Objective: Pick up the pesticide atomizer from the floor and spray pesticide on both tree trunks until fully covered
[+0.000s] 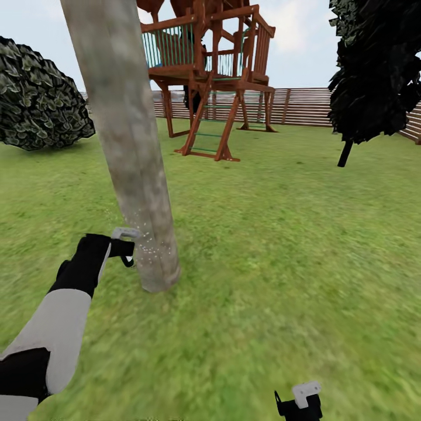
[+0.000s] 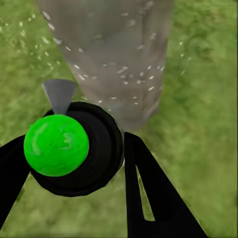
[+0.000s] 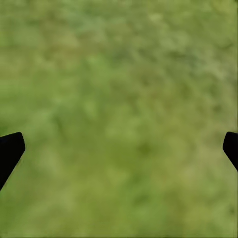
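- Your left gripper [image 1: 126, 252] is at the left, low down, pinching the atomizer [image 2: 74, 148] between its fingers [image 2: 148, 193]; the bottle's top looks bright green in the wrist view, and its grey nozzle points at the trunk [image 1: 131, 146].
- The trunk stands just right of the gripper, very near it. White specks dot the bark close to the base [image 2: 126, 69], so spraying looks under way here, but I judge only the low part is speckled; higher bark looks bare.
- Far right, a dark cone tree [image 1: 368, 76] is not your target.
- Your right gripper [image 1: 299, 403] hangs near, spread wide and empty over the lawn [image 1: 280, 234].
- Left to do: finish this trunk, then the second tree.
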